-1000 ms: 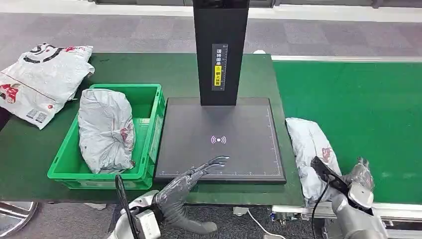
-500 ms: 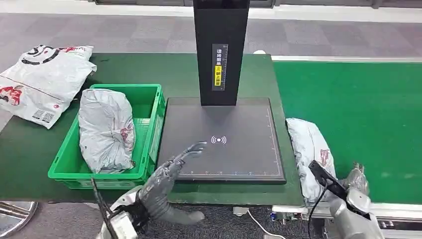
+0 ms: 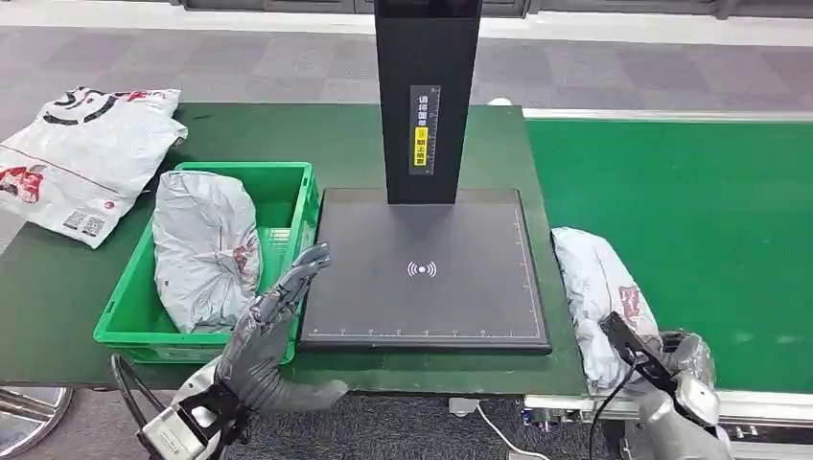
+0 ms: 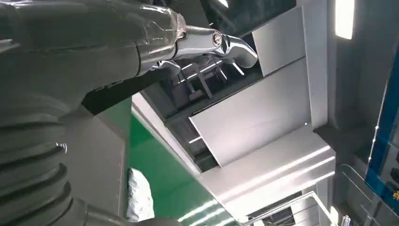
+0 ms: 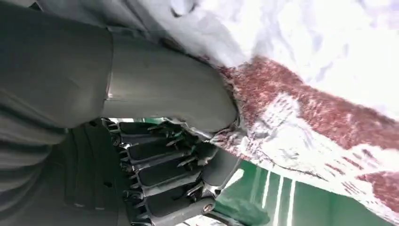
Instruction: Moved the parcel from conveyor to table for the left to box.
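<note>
A grey plastic parcel [image 3: 594,287] with red print lies at the left edge of the green conveyor [image 3: 700,192], right beside the black scanner plate [image 3: 451,240]. My right hand [image 3: 683,356] is at the parcel's near end. In the right wrist view its thumb [image 5: 169,89] presses on the parcel [image 5: 306,94] and its fingers [image 5: 160,179] curl under the edge. My left hand [image 3: 268,316] hangs open, fingers stretched, over the front right corner of the green box [image 3: 120,331], which holds another grey parcel [image 3: 201,249].
A black post [image 3: 427,96] rises from the back of the scanner plate. White printed parcels [image 3: 81,153] lie on the green table at the far left. The table's front edge runs just below the box and the plate.
My left hand has swung left from above the plate's front to the box's right wall. My right hand has sunk slightly at the parcel's near end. The parcel has not moved.
</note>
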